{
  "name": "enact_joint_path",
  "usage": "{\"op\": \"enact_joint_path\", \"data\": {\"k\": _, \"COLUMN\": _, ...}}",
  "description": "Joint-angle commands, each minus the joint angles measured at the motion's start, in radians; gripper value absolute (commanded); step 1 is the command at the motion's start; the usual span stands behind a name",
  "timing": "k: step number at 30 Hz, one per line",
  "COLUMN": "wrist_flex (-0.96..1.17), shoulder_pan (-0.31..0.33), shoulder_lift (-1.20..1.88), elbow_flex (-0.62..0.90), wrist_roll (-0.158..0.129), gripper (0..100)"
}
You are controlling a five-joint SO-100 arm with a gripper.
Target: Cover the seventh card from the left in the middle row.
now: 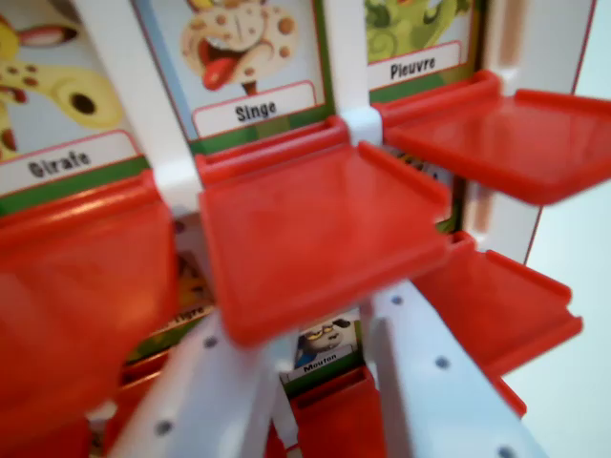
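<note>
Card (325, 348), marked "Mouton", with a pale animal face: stands in the gap between the two jaws, low in the wrist view and partly hidden by the flap above it. Its place in the row cannot be counted from here.

Gripper (310, 329): two white fingers (434, 382) with small dark screws, rising from the bottom edge; jaws spread apart, nothing clamped between them.

Red flap, centre (315, 234): lies flat and open, just above the jaw tips, its front edge over them; contact cannot be told.

Red flap, small (339, 410): below the "Mouton" card, between the jaws.

Red flap, left (81, 286): large and blurred, outside the jaw on the wrist view's left.

Red flaps, right (506, 138): one high and one lower, both open, outside the jaw on the wrist view's right.

Upper cards, beyond the jaws: "Girafe" (57, 167), "Singe" (253, 110), "Pieuvre" (415, 67), all uncovered, set between white frame bars (348, 114).

Partial card (191, 310), behind the left jaw: yellow picture, label partly readable as "Tigre".
</note>
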Motion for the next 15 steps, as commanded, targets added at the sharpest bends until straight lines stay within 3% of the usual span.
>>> {"op": "enact_joint_path", "data": {"k": 1, "wrist_flex": -0.003, "shoulder_pan": -0.014, "shoulder_lift": 0.018, "elbow_flex": -0.11, "wrist_roll": 0.006, "gripper": 3}}
{"op": "enact_joint_path", "data": {"k": 15, "wrist_flex": 0.02, "shoulder_pan": 0.006, "shoulder_lift": 0.097, "elbow_flex": -0.071, "wrist_roll": 0.0, "gripper": 3}}
